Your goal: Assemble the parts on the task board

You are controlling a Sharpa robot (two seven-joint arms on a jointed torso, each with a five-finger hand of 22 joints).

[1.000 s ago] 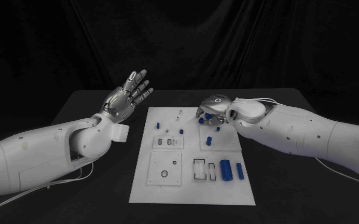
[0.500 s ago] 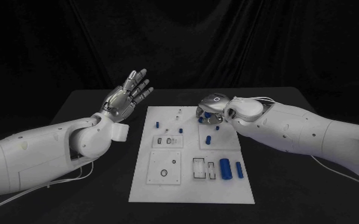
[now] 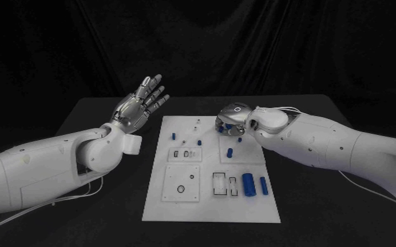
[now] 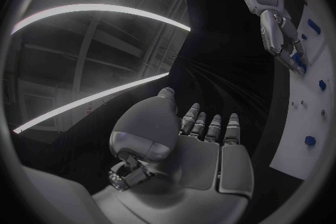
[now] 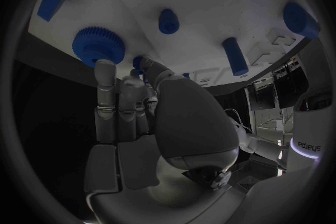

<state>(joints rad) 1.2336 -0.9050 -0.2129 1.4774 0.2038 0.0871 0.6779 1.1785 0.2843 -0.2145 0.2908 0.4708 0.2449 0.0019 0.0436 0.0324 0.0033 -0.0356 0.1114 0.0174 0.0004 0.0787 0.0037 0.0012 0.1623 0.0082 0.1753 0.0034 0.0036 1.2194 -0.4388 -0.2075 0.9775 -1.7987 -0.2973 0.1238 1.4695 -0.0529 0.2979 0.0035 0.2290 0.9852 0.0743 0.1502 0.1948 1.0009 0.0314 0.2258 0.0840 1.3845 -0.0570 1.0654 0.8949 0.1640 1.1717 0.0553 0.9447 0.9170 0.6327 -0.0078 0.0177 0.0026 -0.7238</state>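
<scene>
Right hand (image 3: 232, 120) shifted slightly left over task board (image 3: 212, 207).

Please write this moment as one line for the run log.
left hand: raised, open, off board | right hand: fingers at blue gear, far right of board | hold: unclear

Right robot hand (image 3: 232, 120) slightly nearer the blue gear (image 5: 93, 46) now.
</scene>
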